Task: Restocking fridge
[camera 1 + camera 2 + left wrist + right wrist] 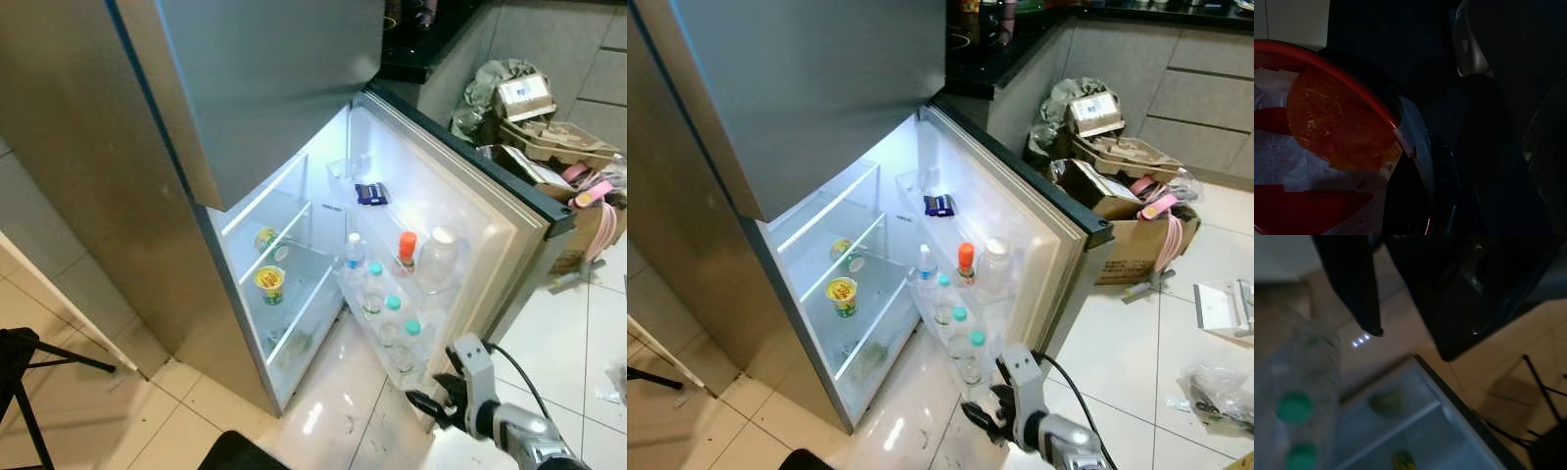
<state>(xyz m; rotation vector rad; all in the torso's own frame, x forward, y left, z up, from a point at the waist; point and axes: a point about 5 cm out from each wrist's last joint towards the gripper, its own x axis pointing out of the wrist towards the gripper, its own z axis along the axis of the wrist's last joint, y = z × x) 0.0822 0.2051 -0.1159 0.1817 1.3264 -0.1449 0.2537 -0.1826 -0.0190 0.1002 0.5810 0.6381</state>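
So the right gripper (431,403), fingers spread and empty, hangs just below the door shelf's green-capped bottles (412,328); swinging up carelessly could topple them.

Fridge (196,127): silver, lower door (460,211) swung partly open, interior lit. Door rack stocked with upright clear bottles: one blue-capped (355,253), three teal-capped (392,318) in a row, one orange-capped (406,250), one larger white-capped jar (438,257). A small dark blue packet (371,193) is lodged higher on the door. On the inner shelves, a yellow-lidded cup (269,284) is stood upright; a second container (265,238) is seen behind it.
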